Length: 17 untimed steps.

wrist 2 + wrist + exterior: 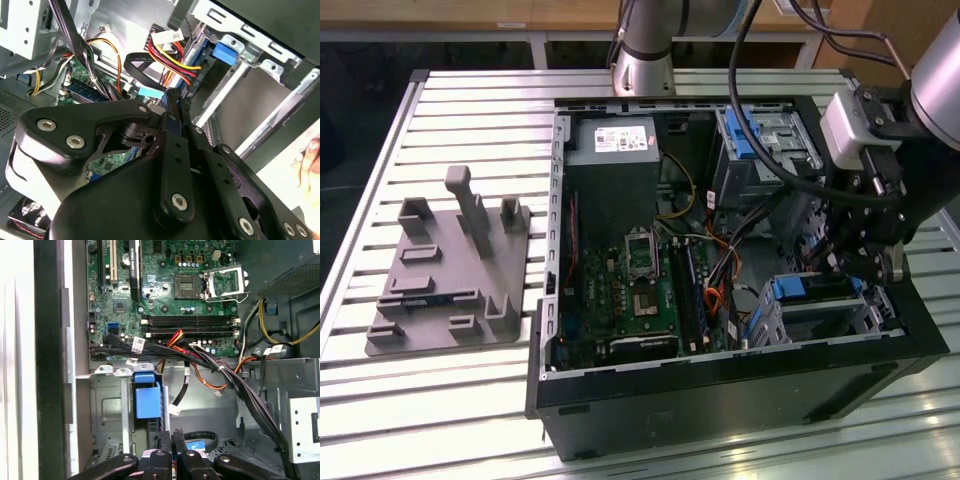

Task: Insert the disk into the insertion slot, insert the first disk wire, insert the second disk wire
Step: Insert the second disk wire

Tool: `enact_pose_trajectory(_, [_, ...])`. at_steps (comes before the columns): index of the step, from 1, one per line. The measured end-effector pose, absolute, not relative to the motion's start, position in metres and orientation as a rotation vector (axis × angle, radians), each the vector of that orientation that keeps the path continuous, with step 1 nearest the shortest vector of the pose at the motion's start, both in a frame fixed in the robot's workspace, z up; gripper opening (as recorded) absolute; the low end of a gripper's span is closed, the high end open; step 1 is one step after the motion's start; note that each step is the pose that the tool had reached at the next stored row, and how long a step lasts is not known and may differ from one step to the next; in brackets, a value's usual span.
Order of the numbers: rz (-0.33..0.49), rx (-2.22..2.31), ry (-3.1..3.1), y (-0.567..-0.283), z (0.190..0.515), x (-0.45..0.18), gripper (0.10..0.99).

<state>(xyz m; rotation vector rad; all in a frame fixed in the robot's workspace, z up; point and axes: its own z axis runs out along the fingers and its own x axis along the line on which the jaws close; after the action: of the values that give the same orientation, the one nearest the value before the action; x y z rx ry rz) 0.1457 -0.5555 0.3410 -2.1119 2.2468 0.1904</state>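
In the exterior view, the disk lies in the insertion slot, a grey cage at the case's near right corner, with its blue carrier showing on top. My gripper hangs just behind that cage, inside the case. Both wrist views show the gripper with its fingers pressed together on the black end of a flat disk wire. That wire carries a light-blue tab right beside the fingertips. A blue plastic part of the carrier sticks out of the cage wall.
A bundle of black, red and yellow cables crosses between the motherboard and the cage. A taller bay with a blue latch stands at the back. A grey fixture plate lies on the slatted table. A person's hand is near the case edge.
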Motion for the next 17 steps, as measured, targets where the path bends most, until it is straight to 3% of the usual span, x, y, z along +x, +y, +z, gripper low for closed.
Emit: enact_pose_trajectory(17, [0.211, -2.103, 2.237, -0.5619, 0.3409, 0.1456, 0.145])
